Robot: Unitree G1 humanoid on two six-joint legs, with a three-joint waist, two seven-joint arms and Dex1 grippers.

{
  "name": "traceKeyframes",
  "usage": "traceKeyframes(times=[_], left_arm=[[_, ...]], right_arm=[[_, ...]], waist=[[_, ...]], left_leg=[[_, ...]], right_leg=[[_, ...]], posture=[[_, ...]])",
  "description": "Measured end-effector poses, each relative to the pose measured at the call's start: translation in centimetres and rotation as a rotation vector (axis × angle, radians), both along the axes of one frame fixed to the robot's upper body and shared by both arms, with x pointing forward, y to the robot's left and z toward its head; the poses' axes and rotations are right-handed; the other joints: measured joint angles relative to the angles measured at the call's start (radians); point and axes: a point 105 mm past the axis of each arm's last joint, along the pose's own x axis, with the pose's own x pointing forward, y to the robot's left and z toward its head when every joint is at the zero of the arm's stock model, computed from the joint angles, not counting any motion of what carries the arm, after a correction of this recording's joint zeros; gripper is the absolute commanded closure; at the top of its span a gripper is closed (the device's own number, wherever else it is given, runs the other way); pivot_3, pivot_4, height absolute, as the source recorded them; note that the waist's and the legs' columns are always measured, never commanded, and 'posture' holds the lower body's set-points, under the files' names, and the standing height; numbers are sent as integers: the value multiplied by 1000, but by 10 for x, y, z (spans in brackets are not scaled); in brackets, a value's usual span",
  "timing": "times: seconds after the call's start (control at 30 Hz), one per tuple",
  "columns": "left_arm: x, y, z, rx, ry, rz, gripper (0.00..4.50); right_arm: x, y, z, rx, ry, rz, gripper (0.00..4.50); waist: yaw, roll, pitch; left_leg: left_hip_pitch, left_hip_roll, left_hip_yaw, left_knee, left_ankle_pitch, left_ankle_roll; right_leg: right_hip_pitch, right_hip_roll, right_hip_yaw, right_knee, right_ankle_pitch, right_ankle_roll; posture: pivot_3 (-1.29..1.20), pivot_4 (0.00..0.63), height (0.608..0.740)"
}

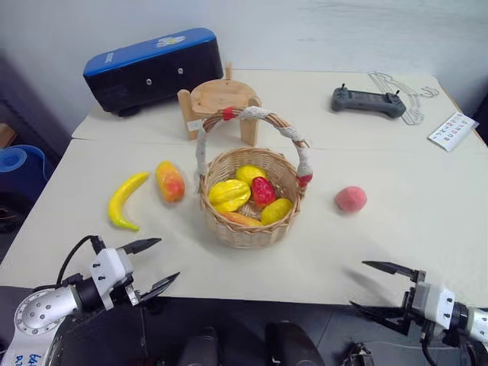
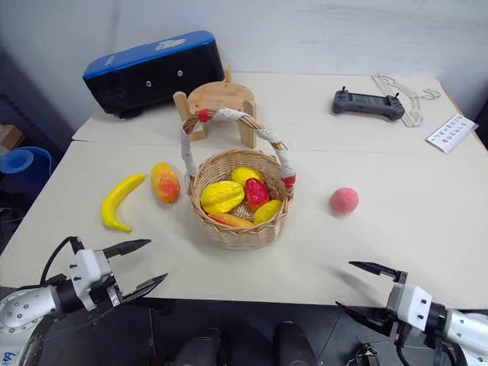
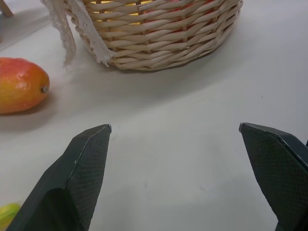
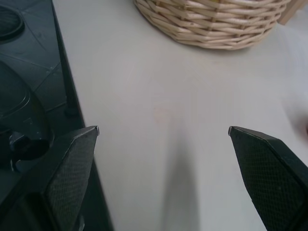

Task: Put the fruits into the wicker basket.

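The wicker basket (image 1: 245, 231) stands mid-table, holding several toy fruits. Left of it lie an orange-red mango (image 1: 169, 181) and a yellow banana (image 1: 126, 200). A pink peach (image 1: 351, 199) rests on the table to the basket's right. My left gripper (image 1: 169, 258) hovers open over the table's front edge, below the banana and mango, with nothing between its fingers. In the left wrist view the mango (image 3: 21, 84) and the basket's wall (image 3: 163, 43) lie ahead of it. My right gripper (image 1: 358, 284) is open and empty at the front right edge, below the peach.
Behind the basket stands a round wooden stool (image 1: 221, 99), with a blue-and-black box (image 1: 152, 69) at the back left. A grey controller (image 1: 367, 101), wire hangers (image 1: 408, 99) and a printed card (image 1: 452, 131) lie at the back right. A seam crosses the table behind the basket.
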Motion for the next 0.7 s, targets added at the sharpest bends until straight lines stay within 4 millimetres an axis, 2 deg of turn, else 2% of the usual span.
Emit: traceKeyframes(times=[0.33,0.53,0.6,0.7], left_arm=[[-3,3,1,-37,92,-1,0],[-8,6,8,-77,139,-21,0],[-14,14,5,-69,215,-7,0],[-16,48,19,-115,264,126,0]], right_arm=[[5,11,1,83,34,20,43],[9,27,15,180,2,65,43],[13,33,29,243,-17,66,43],[21,45,58,313,-78,75,43]], waist=[[-5,0,0],[-6,0,0],[-8,0,0],[-9,0,1]], left_leg=[[0,0,0,0,0,0],[0,0,0,0,0,0],[0,1,-1,0,0,0],[0,1,-1,0,1,-1]], right_leg=[[0,0,0,1,0,0],[0,0,0,1,0,0],[-1,0,0,1,0,-1],[-1,1,-1,2,-1,-3]], posture=[[0,150,740],[0,150,740],[0,150,740],[0,150,740]])
